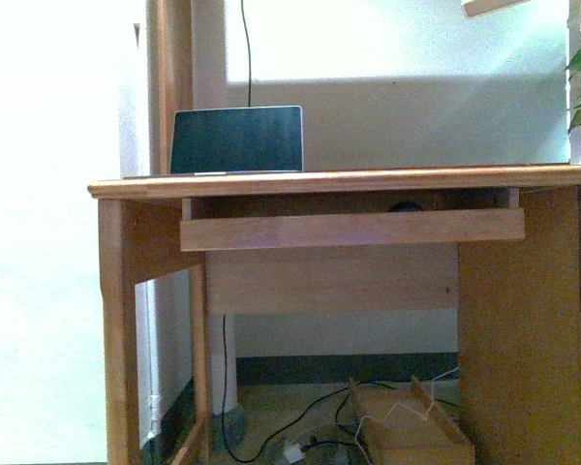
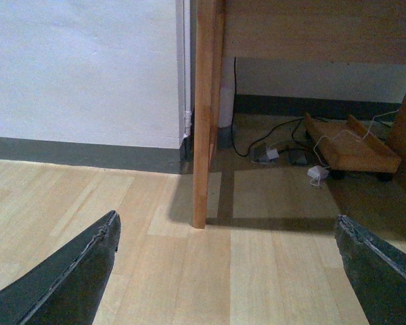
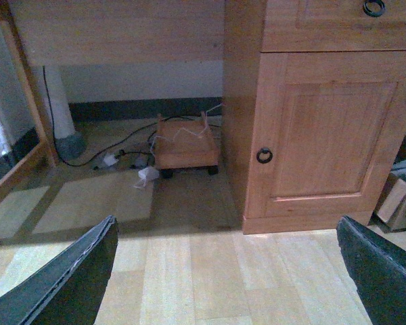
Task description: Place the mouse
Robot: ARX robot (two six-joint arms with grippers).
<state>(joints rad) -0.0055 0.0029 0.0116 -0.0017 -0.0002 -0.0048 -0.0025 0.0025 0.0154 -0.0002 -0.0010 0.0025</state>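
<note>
A small dark rounded shape, the mouse (image 1: 405, 205), peeks over the front board of the pull-out tray (image 1: 352, 229) under the desk top; most of it is hidden. Neither arm shows in the front view. My left gripper (image 2: 227, 271) hangs open over the bare wooden floor, with nothing between its dark fingers (image 2: 74, 271), facing the desk's left leg (image 2: 203, 115). My right gripper (image 3: 227, 271) is also open and holds nothing; it hovers over the floor in front of the desk's cabinet door (image 3: 325, 135).
A laptop (image 1: 237, 140) stands on the desk top (image 1: 368, 180) at the left. Beneath the desk are a low wooden trolley (image 3: 186, 145), cables and a white plug (image 3: 147, 175). A cardboard box (image 3: 399, 196) sits right of the cabinet.
</note>
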